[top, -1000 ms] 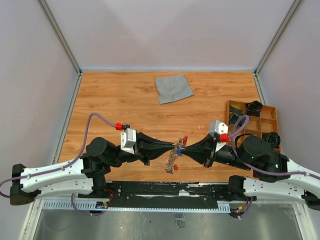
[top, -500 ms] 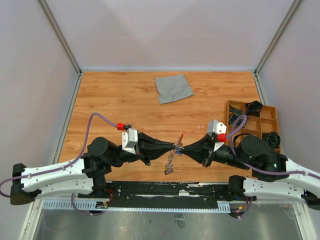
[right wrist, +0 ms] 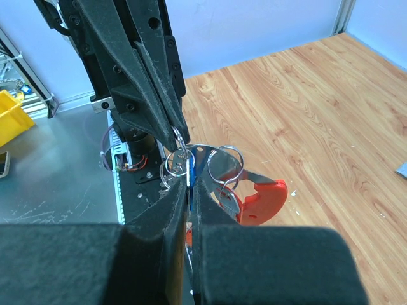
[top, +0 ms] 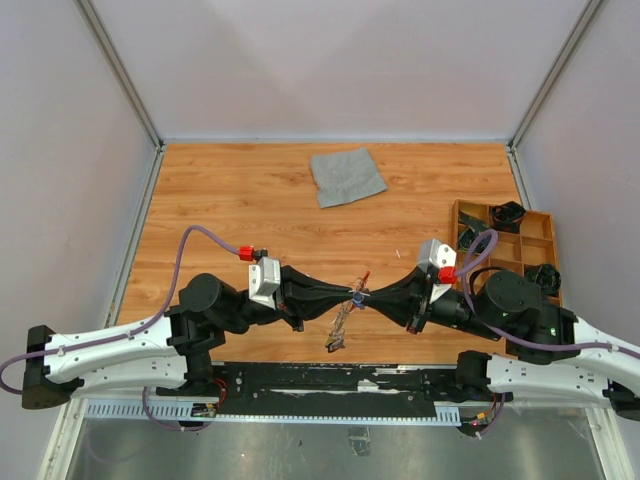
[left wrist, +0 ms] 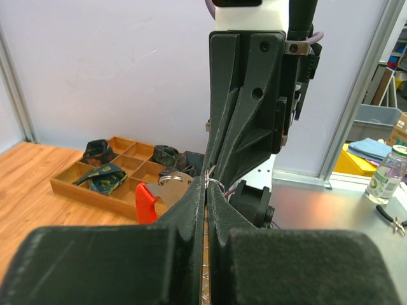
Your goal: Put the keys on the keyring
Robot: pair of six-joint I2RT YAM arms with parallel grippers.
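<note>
A thin silvery ring of the keyring (left wrist: pixel 210 182) is being pinched by the fully closed left gripper (top: pixel 349 294). A blue key (right wrist: pixel 189 170) is being pinched by the closed right gripper (top: pixel 366 295), tip against tip. A red tab (right wrist: pixel 262 200) is being held out sideways beside the tips, and the chain (top: pixel 341 322) is being dangled lengthwise below them. A wooden tray (top: pixel 545 228) is lying behind the right gripper.

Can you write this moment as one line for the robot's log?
left gripper: shut on silver ring | right gripper: shut on blue-headed key | key bunch: dangling between both tips
</note>
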